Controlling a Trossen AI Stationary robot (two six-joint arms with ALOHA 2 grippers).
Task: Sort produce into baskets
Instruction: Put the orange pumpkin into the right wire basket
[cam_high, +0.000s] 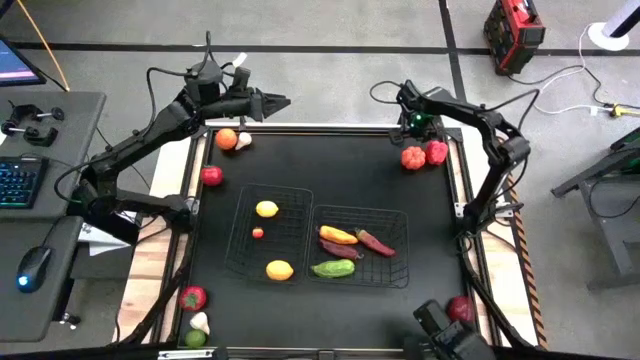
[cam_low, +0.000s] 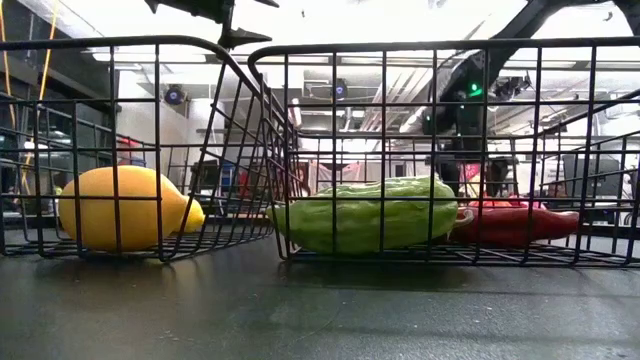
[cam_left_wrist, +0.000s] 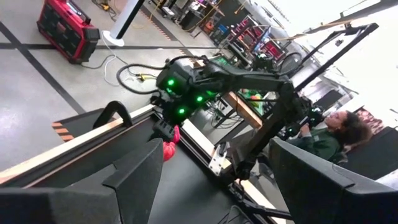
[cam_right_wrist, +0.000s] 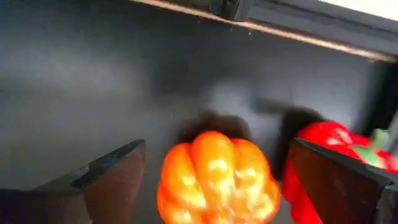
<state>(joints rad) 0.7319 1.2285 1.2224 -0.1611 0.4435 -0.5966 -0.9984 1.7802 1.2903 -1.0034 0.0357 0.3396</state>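
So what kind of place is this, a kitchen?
More likely a robotics lab or workshop: two arms work over a black table, a keyboard and mouse sit beside it, and cables trail across a concrete floor.

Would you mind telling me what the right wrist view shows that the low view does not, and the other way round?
Only the right wrist view shows the small orange pumpkin between the right gripper's open jaws, with a red pepper beside it. Only the low view shows the two wire baskets, holding a yellow lemon, a green cucumber and a dark red pepper. Both show the black table top.
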